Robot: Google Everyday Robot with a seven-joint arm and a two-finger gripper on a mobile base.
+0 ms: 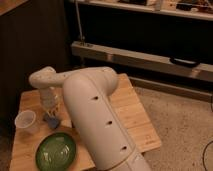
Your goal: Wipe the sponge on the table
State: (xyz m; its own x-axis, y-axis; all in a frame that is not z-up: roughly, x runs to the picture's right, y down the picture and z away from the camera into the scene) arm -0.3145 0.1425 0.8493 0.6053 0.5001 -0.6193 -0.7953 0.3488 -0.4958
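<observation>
Pincer [50, 108] directly over sponge [51, 120], left part of tabletop [136, 118]; grip state can't tell. Cup [26, 121] just left by the edge, plate [56, 151] nearer; bare wood right.

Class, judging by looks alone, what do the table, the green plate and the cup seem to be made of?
Table: light wood, matte; plank grain shows. Green plate: perhaps glass or glazed ceramic; its surface shines. Cup: probably thin plastic; pale and translucent. The gripper sits low over the sponge, beside the cup.
</observation>
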